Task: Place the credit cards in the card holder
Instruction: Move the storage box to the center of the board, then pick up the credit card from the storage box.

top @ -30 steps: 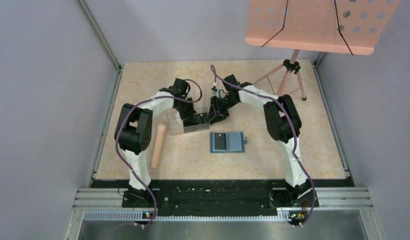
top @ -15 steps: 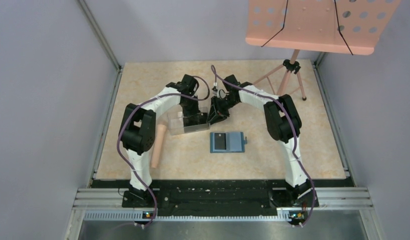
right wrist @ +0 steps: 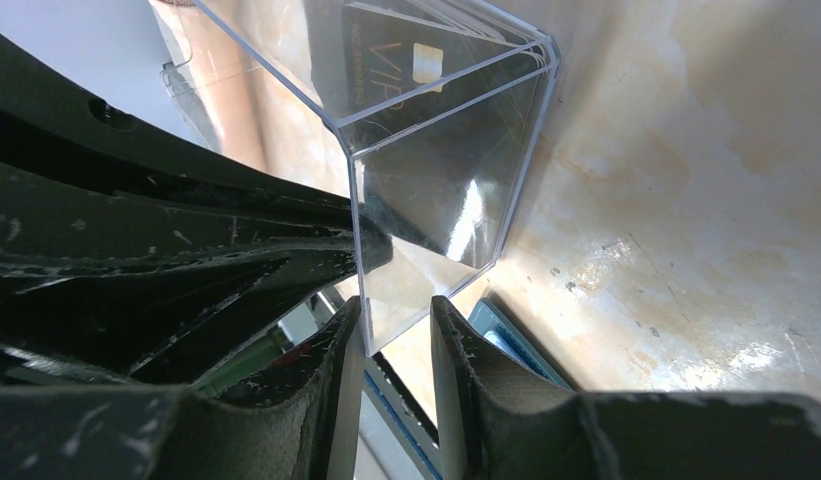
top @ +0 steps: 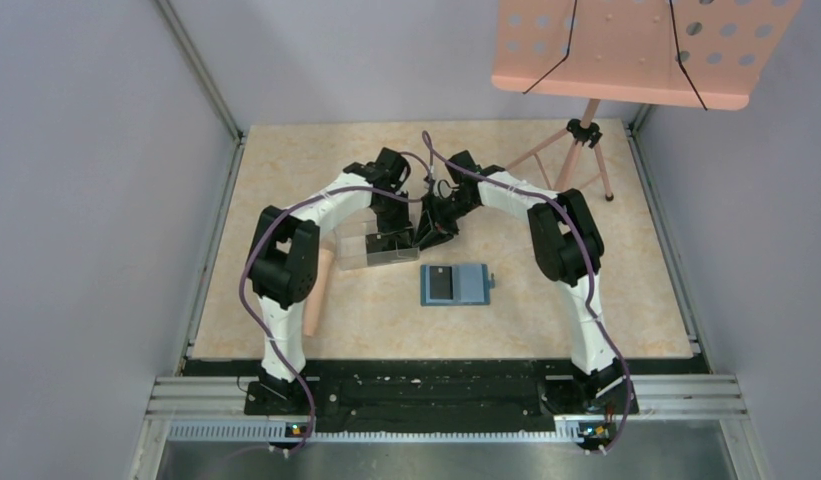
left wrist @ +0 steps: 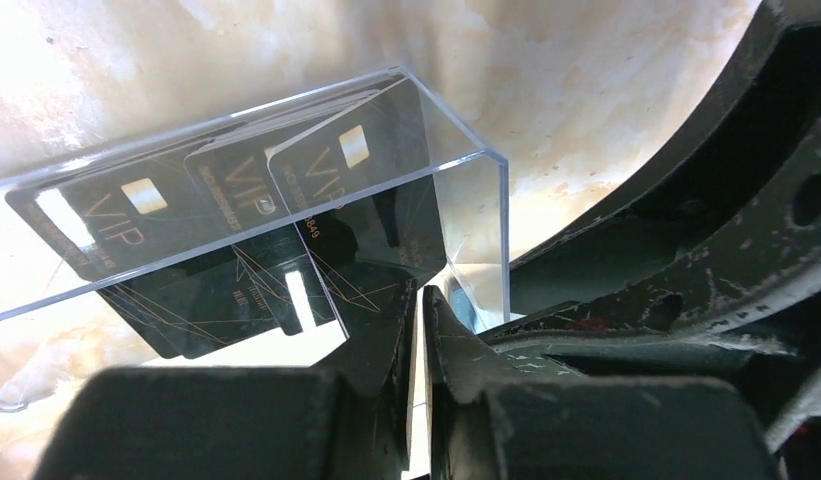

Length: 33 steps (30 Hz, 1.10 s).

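A clear plastic box (top: 367, 247) holds several black credit cards (left wrist: 236, 200) marked VIP. My left gripper (top: 391, 237) reaches into its right end. In the left wrist view the left gripper (left wrist: 418, 300) has its jaws pressed nearly together on the lower corner of the front card (left wrist: 371, 215). My right gripper (top: 427, 234) is at the box's right end. In the right wrist view the right gripper (right wrist: 396, 320) has its jaws around the box's corner wall (right wrist: 426, 215). The teal-blue card holder (top: 472, 284) lies open in front of the box, with one black card (top: 441, 283) on its left half.
A peach cylinder (top: 316, 293) lies left of the box, next to the left arm. A peach music stand (top: 626, 50) on a tripod (top: 583, 140) stands at the back right. Grey walls close in the table on three sides.
My left arm has shifted slightly to the right, its gripper staying near the box's right end. The right arm, the box and the card holder have stayed in place.
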{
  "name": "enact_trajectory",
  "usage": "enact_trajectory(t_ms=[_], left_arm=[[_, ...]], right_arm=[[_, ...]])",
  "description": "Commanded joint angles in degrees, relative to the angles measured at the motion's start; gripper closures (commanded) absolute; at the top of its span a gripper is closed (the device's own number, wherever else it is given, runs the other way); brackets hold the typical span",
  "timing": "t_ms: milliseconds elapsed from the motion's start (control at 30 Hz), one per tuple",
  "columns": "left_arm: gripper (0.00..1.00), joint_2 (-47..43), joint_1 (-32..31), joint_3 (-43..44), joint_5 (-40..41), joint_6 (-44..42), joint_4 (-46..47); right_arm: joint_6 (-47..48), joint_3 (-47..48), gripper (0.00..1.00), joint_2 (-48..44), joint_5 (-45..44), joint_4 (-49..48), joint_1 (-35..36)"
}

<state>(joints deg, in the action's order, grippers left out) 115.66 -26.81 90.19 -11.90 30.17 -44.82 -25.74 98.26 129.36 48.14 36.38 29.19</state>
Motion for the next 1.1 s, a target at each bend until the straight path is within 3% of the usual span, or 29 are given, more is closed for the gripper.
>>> enact_trajectory(t_ms=[0,133,400,767,933,1067], left_arm=[[0.86,-1.21,0.36,3.30,0.38,0.26,-0.20],[0.77,-1.88,1.62,2.05,3.32,0.06,-1.98],[0.76,-1.22,4.59,-1.87,6.25,0.37,-3.74],[0.61,1.04,4.77,-6.51,-5.78,3.58,4.75],[0.65,0.66,4.88,-10.07,-12.55,6.40,11.81],[0.78,-0.44,5.28,-12.15,-13.26,7.18,13.77]], right_arm=[[0.32,-0.16,0.70,-3.94,1.57,-1.31,0.56],[0.40,-0.17,0.71,-3.91,1.53,-1.31,0.52],[0.52,-0.18,0.72,-3.79,1.85,-1.27,0.56],[0.67,-0.25,0.73,-3.53,2.22,-1.23,0.52],[0.73,-0.34,0.73,-3.44,2.41,-1.23,0.54],[0.79,-0.52,0.73,-3.45,2.55,-1.25,0.57]])
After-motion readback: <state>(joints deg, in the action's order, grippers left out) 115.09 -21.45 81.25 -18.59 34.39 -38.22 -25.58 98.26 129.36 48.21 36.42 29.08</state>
